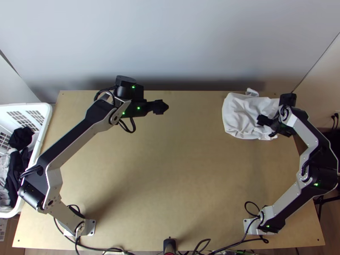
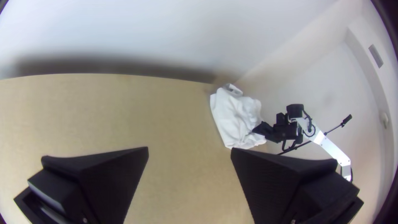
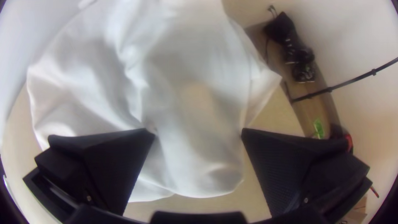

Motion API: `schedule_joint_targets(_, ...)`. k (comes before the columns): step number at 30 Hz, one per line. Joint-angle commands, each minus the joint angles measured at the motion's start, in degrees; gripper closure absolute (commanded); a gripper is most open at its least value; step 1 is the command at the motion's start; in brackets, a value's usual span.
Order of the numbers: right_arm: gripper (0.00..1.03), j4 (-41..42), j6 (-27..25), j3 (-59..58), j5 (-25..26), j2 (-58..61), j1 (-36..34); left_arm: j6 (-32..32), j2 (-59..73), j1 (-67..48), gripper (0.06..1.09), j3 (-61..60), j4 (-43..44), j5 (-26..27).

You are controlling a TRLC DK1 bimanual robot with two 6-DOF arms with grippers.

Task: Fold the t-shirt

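Locate the white t-shirt [image 1: 240, 112] at the upper right of the top view, bunched on the table [image 1: 178, 170]. Note the right gripper [image 1: 260, 120] over it, with fingers set wide apart; the left gripper [image 1: 164, 107] at upper centre, likewise open.

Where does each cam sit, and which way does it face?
Top: fixed high over the table's near edge, steeply down; left arm and right arm show.
Left wrist: on left arm, facing shirt and wall; left gripper, right arm show.
Right wrist: on right arm, facing shirt; right gripper shows.
Top and left wrist share shirt, right gripper.
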Motion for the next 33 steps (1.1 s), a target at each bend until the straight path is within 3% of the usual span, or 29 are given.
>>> schedule_joint_targets(1,0.05,-1.98,0.02,-1.07,7.34,0.32,-1.57,-0.28,0.01,0.78,0.12,-0.08,0.10,0.01)
schedule_joint_targets(9,0.05,-3.47,0.37,0.07,7.51,-8.65,1.77,-0.45,0.27,0.78,0.12,-0.17,0.10,0.01)
schedule_joint_targets(17,0.05,-4.26,1.51,8.16,4.18,-11.37,5.81,0.25,0.71,0.96,0.12,-0.96,0.54,-0.25)
schedule_joint_targets(21,0.05,-3.91,1.69,6.49,1.54,-14.89,10.12,3.68,-1.22,2.10,0.12,-7.29,3.88,-5.44)
schedule_joint_targets(26,0.05,7.16,-2.00,-3.97,1.54,-27.90,18.38,6.58,-12.74,4.47,0.12,-21.97,17.50,-11.41)
schedule_joint_targets(33,0.05,27.64,-7.98,-22.95,1.19,-48.29,25.41,8.51,-31.63,15.02,0.11,-39.28,28.22,-12.73)
